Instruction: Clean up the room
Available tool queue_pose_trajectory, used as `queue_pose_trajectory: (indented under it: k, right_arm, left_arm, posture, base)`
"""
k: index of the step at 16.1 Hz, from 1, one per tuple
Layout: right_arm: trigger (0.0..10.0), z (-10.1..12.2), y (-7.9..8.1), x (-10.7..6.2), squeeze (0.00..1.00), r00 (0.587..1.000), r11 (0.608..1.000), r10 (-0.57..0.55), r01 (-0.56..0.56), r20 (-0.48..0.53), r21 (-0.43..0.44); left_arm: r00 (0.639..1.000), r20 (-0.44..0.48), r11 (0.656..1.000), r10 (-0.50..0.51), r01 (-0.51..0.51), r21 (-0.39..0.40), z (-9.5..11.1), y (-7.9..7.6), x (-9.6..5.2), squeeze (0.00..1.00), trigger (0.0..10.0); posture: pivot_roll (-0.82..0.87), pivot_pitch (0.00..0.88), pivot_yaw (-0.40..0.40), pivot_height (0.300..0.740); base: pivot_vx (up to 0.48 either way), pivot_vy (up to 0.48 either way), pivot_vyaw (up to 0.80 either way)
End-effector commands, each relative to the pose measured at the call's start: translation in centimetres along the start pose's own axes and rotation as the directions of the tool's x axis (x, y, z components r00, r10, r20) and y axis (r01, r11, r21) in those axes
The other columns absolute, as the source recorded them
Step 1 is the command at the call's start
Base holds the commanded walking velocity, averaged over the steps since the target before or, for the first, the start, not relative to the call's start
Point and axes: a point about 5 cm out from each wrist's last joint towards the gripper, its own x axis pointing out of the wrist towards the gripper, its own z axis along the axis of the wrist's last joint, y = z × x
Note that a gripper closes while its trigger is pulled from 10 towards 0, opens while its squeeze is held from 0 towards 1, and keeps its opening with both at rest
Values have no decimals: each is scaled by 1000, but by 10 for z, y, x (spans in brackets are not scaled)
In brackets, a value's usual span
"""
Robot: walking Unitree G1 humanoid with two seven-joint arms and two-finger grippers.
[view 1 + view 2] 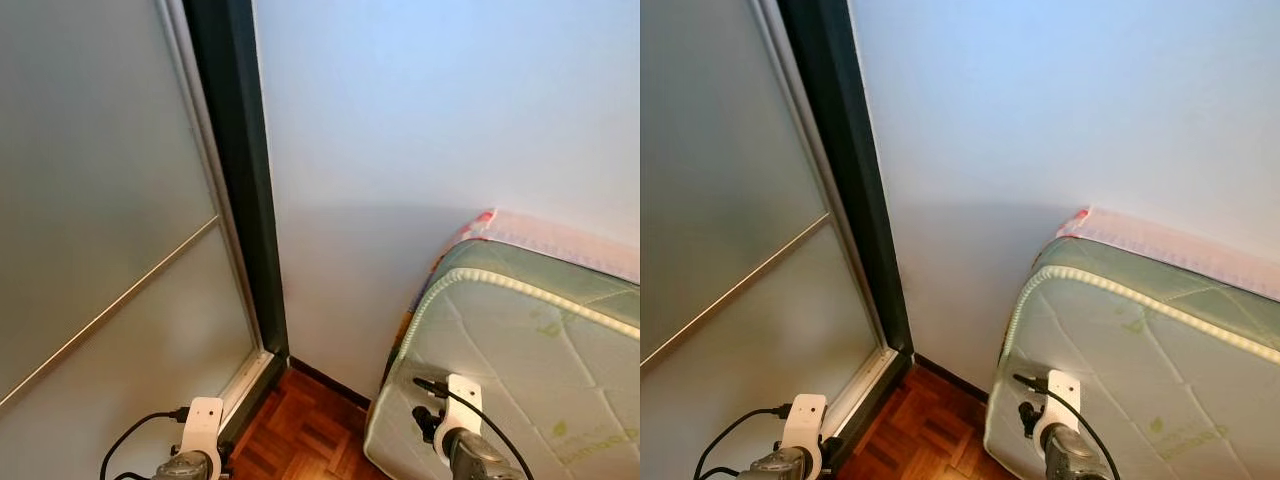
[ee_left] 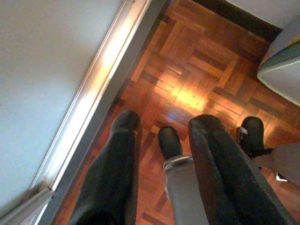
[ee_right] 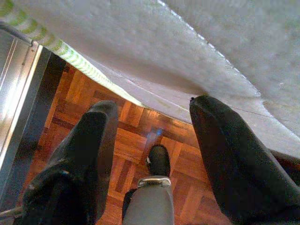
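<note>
Right tool [image 3: 154, 117] and left tool [image 2: 164, 126] both open, empty, mattress [image 1: 530, 370] just beside the right.

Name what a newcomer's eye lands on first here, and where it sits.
The quilted mattress with green piping, on the robot's right against the pale wall. Next the frosted sliding door on the left, its dark frame meeting that wall at the corner. Between them lies reddish parquet floor, over which both grippers hang open, left gripper and right gripper.
</note>
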Motion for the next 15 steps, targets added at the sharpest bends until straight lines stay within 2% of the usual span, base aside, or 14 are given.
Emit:
queue_pose_trajectory:
  k: [1,15]
  right_arm:
    - [10000,6,-1,0,0,1000,1000,-5,5,11,8]
    - [10000,6,0,0,0,1000,1000,12,-12,6,-6]
  left_arm:
    - [1000,-26,1000,4,-3,29,-4,3,0,0,10000]
    - [1000,-24,998,-5,7,63,-3,2,0,0,10000]
  posture:
    - [-86,0,-24,740]
    - [-91,0,-28,740]
  base:
    - [0,0,0]
    - [0,0,0]
